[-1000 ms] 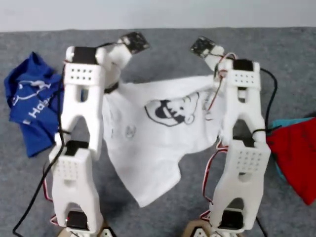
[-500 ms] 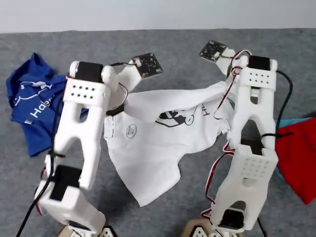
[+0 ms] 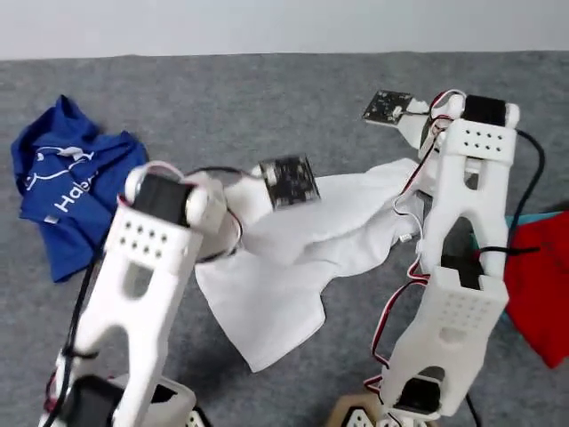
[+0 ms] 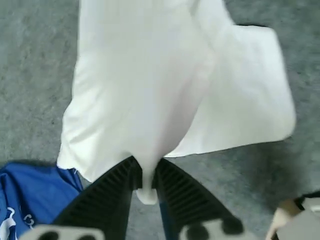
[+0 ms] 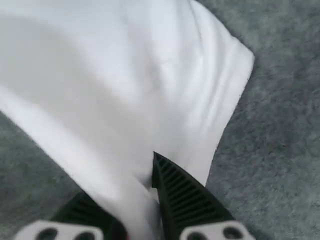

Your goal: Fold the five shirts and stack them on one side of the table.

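Fabric of the white shirt [image 3: 293, 267] is pinched in both grippers. The left gripper [image 4: 145, 175] has its two black ribbed fingers [image 4: 112, 192] closed on a narrow bunch of the cloth. From that pinch the shirt fans out wide below it, down to the grey table [image 3: 267, 98]. The right gripper [image 5: 137, 187] is likewise clamped on the shirt, with one ribbed finger [image 5: 180, 195] showing over the cloth while folds drape across the other.

In the high view the shirt stretches between the two grippers as a gathered band, lifted off the table there. The rest of it trails away from the left gripper and lies flat on the table.

A crumpled blue shirt [image 3: 67, 191] lies on the table to the outer side of the left gripper, apart from the white one. In the left wrist view its edge shows just beside that gripper's fingers. A red shirt [image 3: 538, 285] lies to the outer side of the right gripper, with a teal cloth [image 3: 524, 221] peeking out from under it.
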You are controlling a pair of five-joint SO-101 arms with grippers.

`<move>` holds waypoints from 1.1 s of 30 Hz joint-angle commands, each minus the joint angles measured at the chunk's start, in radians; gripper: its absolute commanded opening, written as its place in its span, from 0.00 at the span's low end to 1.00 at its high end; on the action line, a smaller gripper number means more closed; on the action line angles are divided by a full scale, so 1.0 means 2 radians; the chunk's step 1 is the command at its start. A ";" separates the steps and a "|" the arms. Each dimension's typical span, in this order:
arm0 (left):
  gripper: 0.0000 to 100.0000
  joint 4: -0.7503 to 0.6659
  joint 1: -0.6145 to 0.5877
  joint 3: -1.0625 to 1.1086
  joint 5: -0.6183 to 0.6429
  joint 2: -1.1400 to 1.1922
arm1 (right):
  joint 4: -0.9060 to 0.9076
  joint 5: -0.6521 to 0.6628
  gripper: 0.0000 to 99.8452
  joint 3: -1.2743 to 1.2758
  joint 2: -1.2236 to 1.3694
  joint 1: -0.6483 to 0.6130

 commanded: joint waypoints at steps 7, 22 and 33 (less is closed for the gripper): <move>0.00 0.014 0.024 0.096 -0.001 -0.116 | 0.030 0.005 0.01 -0.024 -0.035 0.030; 0.13 0.012 -0.032 0.102 0.001 -0.152 | 0.040 -0.081 0.33 -0.025 -0.086 0.033; 0.12 -0.062 -0.124 0.143 0.047 -0.147 | 0.040 -0.153 0.33 -0.025 -0.176 0.059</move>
